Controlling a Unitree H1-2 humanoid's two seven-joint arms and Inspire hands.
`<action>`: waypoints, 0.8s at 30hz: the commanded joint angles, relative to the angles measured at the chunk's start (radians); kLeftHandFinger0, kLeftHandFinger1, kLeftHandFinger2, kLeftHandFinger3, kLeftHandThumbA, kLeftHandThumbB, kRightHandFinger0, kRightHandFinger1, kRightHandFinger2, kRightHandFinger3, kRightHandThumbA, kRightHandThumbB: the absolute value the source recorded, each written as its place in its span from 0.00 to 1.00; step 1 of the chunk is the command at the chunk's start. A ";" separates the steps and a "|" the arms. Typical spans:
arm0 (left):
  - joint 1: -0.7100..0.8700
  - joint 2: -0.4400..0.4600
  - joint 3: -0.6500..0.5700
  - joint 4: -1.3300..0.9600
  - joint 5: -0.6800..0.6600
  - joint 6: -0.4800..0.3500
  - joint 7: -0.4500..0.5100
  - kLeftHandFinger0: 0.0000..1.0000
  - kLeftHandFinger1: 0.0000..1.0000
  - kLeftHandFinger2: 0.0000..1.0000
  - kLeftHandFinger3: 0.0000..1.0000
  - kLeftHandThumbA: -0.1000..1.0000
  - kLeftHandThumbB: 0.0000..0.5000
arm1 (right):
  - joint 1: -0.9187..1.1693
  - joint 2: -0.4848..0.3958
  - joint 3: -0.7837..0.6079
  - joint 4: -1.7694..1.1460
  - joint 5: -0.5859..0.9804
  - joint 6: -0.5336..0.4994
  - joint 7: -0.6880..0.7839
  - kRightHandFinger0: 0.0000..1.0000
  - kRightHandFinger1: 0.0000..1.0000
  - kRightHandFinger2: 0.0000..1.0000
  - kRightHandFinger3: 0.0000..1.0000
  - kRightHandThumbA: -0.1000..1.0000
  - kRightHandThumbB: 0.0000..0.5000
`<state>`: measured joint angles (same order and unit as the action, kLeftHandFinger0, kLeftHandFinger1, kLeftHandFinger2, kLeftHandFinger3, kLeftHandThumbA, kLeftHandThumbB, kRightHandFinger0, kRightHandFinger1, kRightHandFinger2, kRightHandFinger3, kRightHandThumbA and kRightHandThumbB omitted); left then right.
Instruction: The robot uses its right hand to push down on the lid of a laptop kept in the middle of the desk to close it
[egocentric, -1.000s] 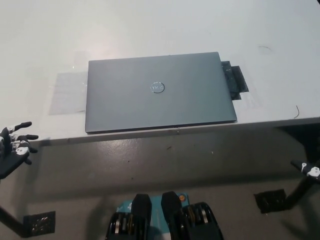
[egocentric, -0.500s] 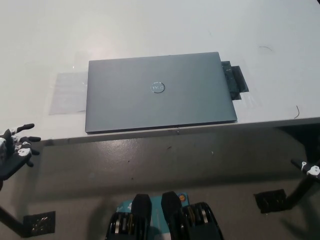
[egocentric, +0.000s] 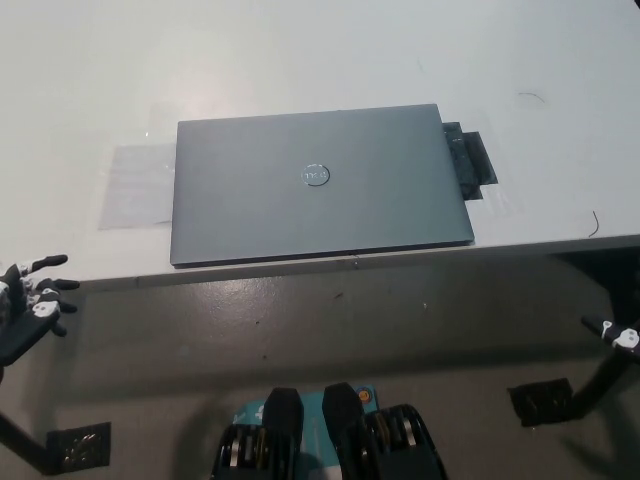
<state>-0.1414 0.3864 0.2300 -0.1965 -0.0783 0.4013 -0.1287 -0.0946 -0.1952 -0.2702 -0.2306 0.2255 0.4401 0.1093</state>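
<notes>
Nearest, at eight o'clock below the surface edge, the left hand hangs over the grey floor, black with white segments, its fingers spread apart and grasping nothing. At four o'clock only a black tip with a white cap of the right hand shows at the picture's edge; whether it is released or clenched cannot be told. Just past the pale, smooth surface edge lies the laptop, a flat matte grey rectangle with a round logo at its middle, its lid fully down. A dark glossy tape patch touches its three o'clock side; a translucent film lies at nine o'clock.
</notes>
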 joint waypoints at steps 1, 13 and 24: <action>-0.001 0.013 0.007 -0.014 0.005 -0.045 0.008 0.42 0.51 0.62 0.75 0.30 0.01 | -0.028 -0.018 -0.007 -0.022 0.008 -0.018 -0.013 1.00 1.00 1.00 1.00 1.00 0.63; -0.001 0.003 0.018 -0.010 -0.020 -0.045 0.000 0.33 0.42 0.55 0.71 0.24 0.00 | -0.028 -0.026 -0.004 -0.028 0.003 -0.005 -0.013 1.00 1.00 1.00 1.00 1.00 0.66; 0.011 -0.003 0.021 -0.015 -0.015 -0.051 0.008 0.32 0.43 0.54 0.69 0.26 0.02 | -0.036 -0.034 0.002 -0.025 -0.001 -0.006 -0.010 1.00 1.00 1.00 1.00 1.00 0.65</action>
<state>-0.1256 0.3688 0.2361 -0.1953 -0.0873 0.3914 -0.1287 -0.0985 -0.2064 -0.2693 -0.2309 0.2241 0.4436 0.1085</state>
